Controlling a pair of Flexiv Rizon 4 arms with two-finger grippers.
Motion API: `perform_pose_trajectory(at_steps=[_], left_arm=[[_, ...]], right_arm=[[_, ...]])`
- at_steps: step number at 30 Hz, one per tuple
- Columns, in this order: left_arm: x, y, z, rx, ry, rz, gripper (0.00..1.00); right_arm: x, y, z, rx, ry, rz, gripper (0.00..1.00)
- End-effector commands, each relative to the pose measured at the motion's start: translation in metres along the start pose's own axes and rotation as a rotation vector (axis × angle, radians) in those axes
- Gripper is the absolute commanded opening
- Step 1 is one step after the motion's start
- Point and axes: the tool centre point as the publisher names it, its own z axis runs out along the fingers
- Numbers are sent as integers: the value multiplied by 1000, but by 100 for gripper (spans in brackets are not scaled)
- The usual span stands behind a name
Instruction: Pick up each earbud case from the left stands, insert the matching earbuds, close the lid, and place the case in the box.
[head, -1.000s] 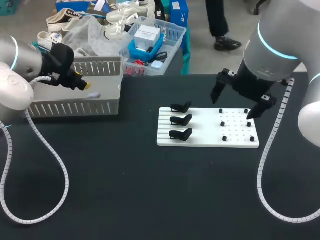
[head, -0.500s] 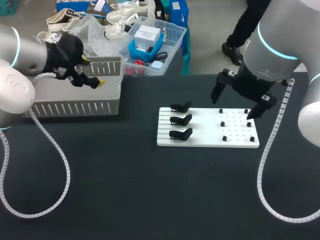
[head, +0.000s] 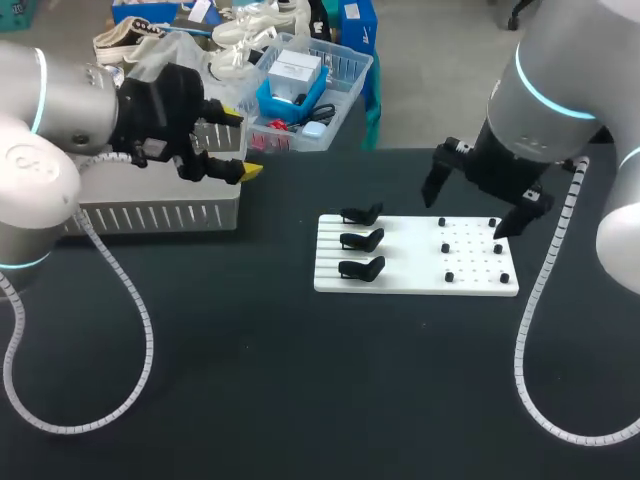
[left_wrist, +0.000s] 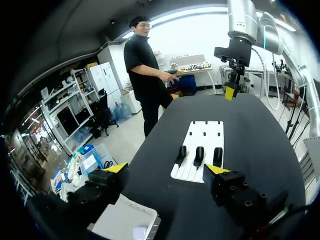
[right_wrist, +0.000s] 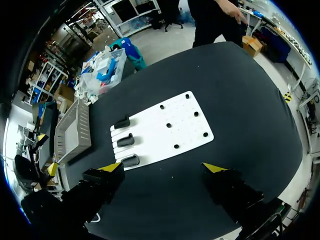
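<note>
A white board (head: 415, 255) lies mid-table with three black stands (head: 362, 240) on its left half, all bare, and small black pegs (head: 470, 250) on its right half. No earbud case shows on the board. My left gripper (head: 240, 142) hangs open and empty over the right end of the grey slotted box (head: 150, 215). From the left wrist, the board (left_wrist: 200, 145) lies ahead of the open gripper (left_wrist: 166, 169), with a corner of the box (left_wrist: 127, 225) beneath it. My right gripper (head: 478, 205) hovers open and empty above the board's far right edge. Below the right gripper (right_wrist: 163, 167) is the board (right_wrist: 165, 127).
White coiled cables from both arms trail over the black tabletop, one at the left (head: 130, 330) and one at the right (head: 530, 380). The box (right_wrist: 75, 132) stands along the table's far left edge. My left gripper (right_wrist: 46, 152) shows beside it.
My left gripper has swung to the right, from over the middle of the box to its right end, and its fingers have spread wider. The right arm has kept still.
</note>
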Motion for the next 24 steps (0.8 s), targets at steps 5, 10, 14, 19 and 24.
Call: perform_pose_trajectory(at_steps=[5,10,14,19,24], left_arm=[[-19,-21,39,127,-215,29,100],[-29,-39,50,226,-190,29,100],[-30,-48,51,278,-126,15,100],[-25,-55,47,300,-48,-1,100],[-20,-62,41,322,8,-17,100]], right_arm=[[2,-1,0,-3,-6,2,100],[2,-1,0,-3,-6,2,100],[2,-1,0,-3,-6,2,100],[2,-1,0,-3,-6,2,100],[2,-1,0,-3,-6,2,100]])
